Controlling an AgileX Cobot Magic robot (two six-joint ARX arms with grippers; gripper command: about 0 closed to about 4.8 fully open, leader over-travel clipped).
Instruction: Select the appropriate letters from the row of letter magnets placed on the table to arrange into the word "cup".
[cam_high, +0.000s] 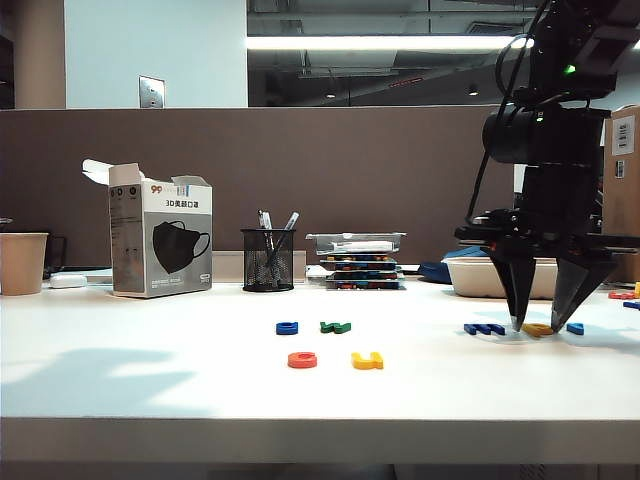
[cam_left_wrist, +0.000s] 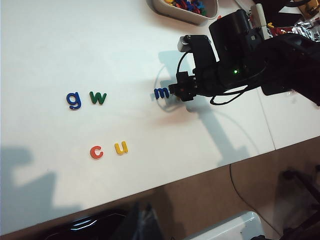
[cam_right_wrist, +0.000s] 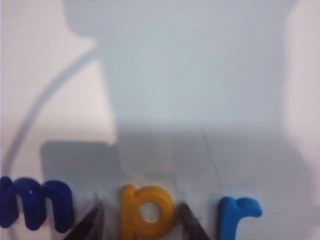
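Note:
A red-orange "c" (cam_high: 302, 359) and a yellow "u" (cam_high: 367, 360) lie side by side near the table's (cam_high: 150, 380) front. Behind them is the row: blue "g" (cam_high: 288, 327), green "w" (cam_high: 336, 326), dark blue "m" (cam_high: 484, 328), yellow "p" (cam_high: 537, 329), light blue "r" (cam_high: 575, 327). My right gripper (cam_high: 538, 324) points down with its fingertips on the table either side of the "p" (cam_right_wrist: 146, 212). It is open, with a thin gap showing beside the letter. My left gripper (cam_left_wrist: 142, 206) hangs off the table's front, dark and blurred, its fingers together and empty.
At the back stand a paper cup (cam_high: 22, 262), a mask box (cam_high: 160, 238), a mesh pen holder (cam_high: 268, 259), stacked trays (cam_high: 360, 262) and a white tray of spare letters (cam_high: 490, 275). The table's front edge (cam_left_wrist: 165, 182) runs close to the "c" (cam_left_wrist: 96, 152) and "u" (cam_left_wrist: 121, 147).

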